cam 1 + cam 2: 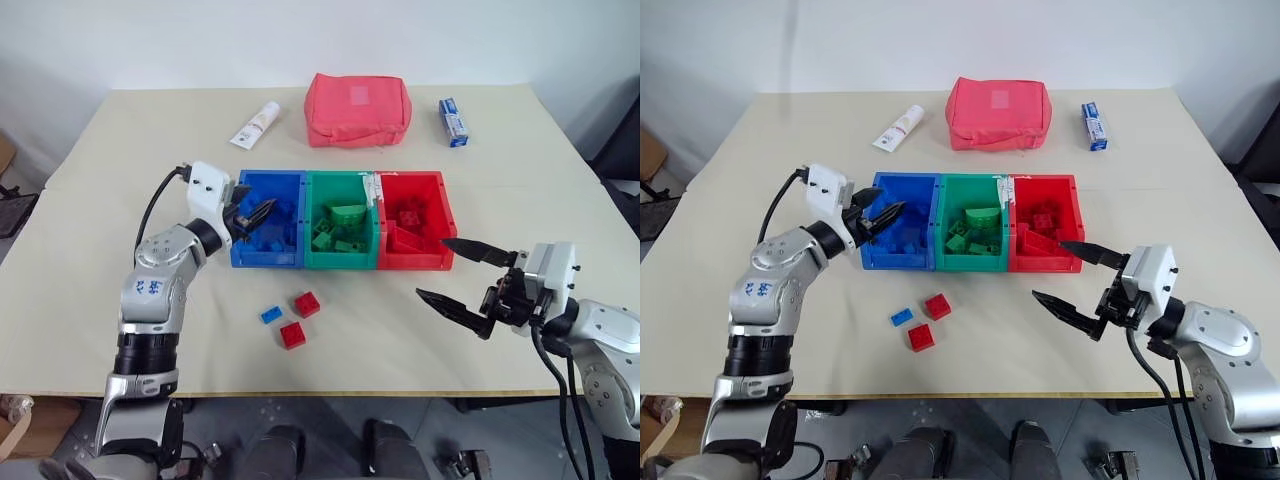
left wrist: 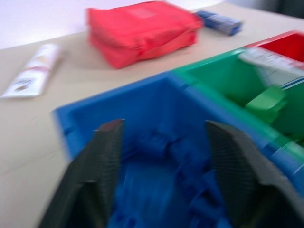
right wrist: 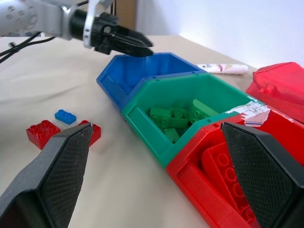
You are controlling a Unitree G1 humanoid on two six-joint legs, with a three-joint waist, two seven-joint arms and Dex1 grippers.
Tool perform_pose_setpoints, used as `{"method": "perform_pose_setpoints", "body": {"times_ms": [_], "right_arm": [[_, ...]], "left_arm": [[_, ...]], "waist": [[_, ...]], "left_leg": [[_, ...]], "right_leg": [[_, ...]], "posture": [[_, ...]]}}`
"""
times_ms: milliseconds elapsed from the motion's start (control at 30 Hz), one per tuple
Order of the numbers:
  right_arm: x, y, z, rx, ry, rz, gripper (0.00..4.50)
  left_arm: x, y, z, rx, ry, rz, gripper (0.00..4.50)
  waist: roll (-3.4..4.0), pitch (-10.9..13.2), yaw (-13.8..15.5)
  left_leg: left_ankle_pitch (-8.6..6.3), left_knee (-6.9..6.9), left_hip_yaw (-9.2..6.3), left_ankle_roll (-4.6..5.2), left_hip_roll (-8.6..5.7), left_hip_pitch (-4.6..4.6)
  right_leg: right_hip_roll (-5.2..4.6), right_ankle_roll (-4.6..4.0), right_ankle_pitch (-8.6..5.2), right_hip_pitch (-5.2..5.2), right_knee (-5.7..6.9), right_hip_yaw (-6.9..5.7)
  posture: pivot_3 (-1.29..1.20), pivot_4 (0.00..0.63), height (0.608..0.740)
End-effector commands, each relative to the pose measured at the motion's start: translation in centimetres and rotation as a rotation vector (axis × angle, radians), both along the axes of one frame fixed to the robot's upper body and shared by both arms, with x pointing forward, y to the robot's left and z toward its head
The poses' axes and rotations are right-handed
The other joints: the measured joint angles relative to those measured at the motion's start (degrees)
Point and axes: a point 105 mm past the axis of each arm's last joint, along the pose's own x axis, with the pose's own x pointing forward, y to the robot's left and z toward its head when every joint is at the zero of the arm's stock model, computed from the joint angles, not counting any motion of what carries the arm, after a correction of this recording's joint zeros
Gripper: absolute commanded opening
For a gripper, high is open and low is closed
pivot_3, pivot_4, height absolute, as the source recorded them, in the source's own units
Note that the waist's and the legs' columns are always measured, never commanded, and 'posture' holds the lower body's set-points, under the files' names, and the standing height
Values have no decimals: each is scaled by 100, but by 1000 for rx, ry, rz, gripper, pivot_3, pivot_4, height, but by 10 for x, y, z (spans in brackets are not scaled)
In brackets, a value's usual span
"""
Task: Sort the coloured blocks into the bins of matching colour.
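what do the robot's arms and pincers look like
Both arms are silver-grey metal with rounded joints and black bands. Each ends in a white wrist block carrying a pincer of two black, pointed, textured fingers: left pincer, right pincer. Black cables loop from each wrist. The left arm bears small blue markings.

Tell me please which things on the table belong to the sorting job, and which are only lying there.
Belong to the job:
- blue bin, green bin, red bin
- blue brick and two red bricks on the table
- left gripper, right gripper

Just lying about:
- red pouch
- white tube
- small blue box
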Motion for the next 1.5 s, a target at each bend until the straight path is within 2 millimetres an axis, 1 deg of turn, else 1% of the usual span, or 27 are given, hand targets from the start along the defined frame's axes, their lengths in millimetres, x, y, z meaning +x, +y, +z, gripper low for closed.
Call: {"method": "perform_pose_setpoints", "body": {"times_ms": [33,67,133,167,267,333,433,500,533,600,667,733,800,867,933,967,1000,1067,1167,1300,1367,1467,1500], "right_arm": [[-1,-1,4,-10,-36,12,4500],[-1,-1,3,-16,-34,14,4500],[-2,-1,1,-23,-31,20,4500],[-3,-1,0,-30,-23,30,4500],[-6,-1,-4,-58,-4,63,4500],[-8,-1,-10,-100,13,96,4500],[-10,-1,-15,-138,27,130,4500],[-10,-1,-16,-147,33,144,4500],[-10,-1,-16,-147,34,146,4500],[-10,-1,-17,-148,42,153,4500],[-11,-1,-18,-151,50,157,4500],[-12,0,-20,-155,59,166,4500],[-14,2,-22,-160,72,184,4500],[-16,4,-24,-166,76,197,4500],[-18,6,-25,-172,77,215,4500],[-18,7,-25,-173,77,222,4500],[-21,9,-26,-179,78,244,4500],[-27,14,-31,-212,82,295,4500],[-39,18,-40,-257,91,371,4500],[-42,19,-42,-245,98,373,4500],[-41,18,-42,-240,99,365,4500],[-41,18,-44,-238,99,352,4500],[-41,17,-44,-238,98,347,4500]], "left_arm": [[-5,12,14,-3,-48,-23,4123],[-7,20,14,-2,-46,-24,4446],[-13,32,16,15,-64,-32,4479],[-21,41,14,42,-80,-66,4479],[-47,57,7,169,-132,-207,4479],[-67,75,-7,246,-89,-310,4479],[-89,98,-31,378,3,-390,4479],[-103,109,-45,432,73,-436,4479],[-108,112,-49,442,93,-455,4479],[-119,106,-57,459,122,-529,4479],[-127,91,-59,449,128,-595,4479],[-134,68,-62,457,116,-661,4479],[-141,46,-71,494,151,-703,4479],[-144,31,-76,493,175,-700,4479],[-141,11,-76,448,170,-662,4479],[-142,4,-75,430,173,-655,4479],[-139,-4,-78,441,179,-629,4479],[-134,-12,-86,466,205,-566,4479],[-136,-23,-97,482,258,-540,4479],[-140,-25,-106,526,308,-538,4479],[-137,-25,-108,533,312,-525,4479],[-136,-29,-112,537,307,-521,3906],[-136,-30,-112,526,310,-524,3579]], "waist": [[0,0,-39],[0,0,-53],[0,0,-90],[0,0,-101],[1,0,-146],[1,0,-154],[2,-1,-155],[2,-1,-153],[2,0,-143],[2,-1,-124],[1,0,-98],[1,0,-58],[2,0,-40],[2,-1,-40],[2,-1,-32],[2,0,-30],[2,-1,-32],[2,-1,-32],[3,-1,-27],[2,-1,-27],[2,-1,-21],[2,-1,-16],[2,-1,-16]], "left_leg": [[0,-2,0,0,0,0],[-1,-2,2,-1,1,1],[-1,-2,5,-1,4,0],[-2,-2,5,-2,6,0],[-3,-2,5,-5,9,2],[-4,-4,4,-5,8,2],[-5,-3,2,-3,9,3],[-8,-4,3,1,9,5],[-9,-5,2,3,8,6],[-11,-5,0,6,7,5],[-13,-5,0,9,5,5],[-14,-5,0,9,7,3],[-14,-4,0,9,7,2],[-15,-5,4,10,6,4],[-16,-5,4,9,10,4],[-15,-4,5,8,9,4],[-15,-4,4,8,10,4],[-15,-3,6,8,10,6],[-15,-4,8,8,11,7],[-16,-4,8,8,10,7],[-15,-4,8,7,10,8],[-15,-3,7,6,9,8],[-15,-3,6,7,9,9]], "right_leg": [[0,0,0,0,11,0],[1,0,0,-2,13,2],[2,0,0,-7,20,4],[3,-1,-1,-8,22,4],[3,-4,-2,-8,21,4],[0,-6,-3,-8,18,4],[-3,-8,-4,-2,-9,1],[-6,-8,-4,0,-11,2],[-8,-8,-4,2,-11,2],[-10,-8,-4,5,-15,0],[-13,-8,-4,4,-15,1],[-12,-8,-4,4,-18,1],[-12,-8,-4,4,-17,2],[-12,-8,-4,4,-16,6],[-8,-8,-4,3,-16,6],[-6,-8,-4,2,-12,6],[-4,-8,-4,3,-12,6],[-2,-7,-4,3,-12,7],[1,-7,-4,2,-11,7],[-1,-7,-4,3,-13,9],[-1,-7,-4,3,-12,8],[-2,-7,-4,4,-12,7],[-2,-7,-4,5,-12,7]], "posture": [[0,150,740],[0,150,740],[0,150,740],[0,150,740],[0,150,740],[0,150,740],[0,150,740],[0,150,740],[0,150,740],[0,150,740],[0,150,740],[0,150,740],[0,150,740],[0,150,740],[0,150,740],[0,150,740],[0,150,740],[0,150,740],[0,150,740],[0,150,740],[0,150,740],[0,150,740],[0,150,740]]}}
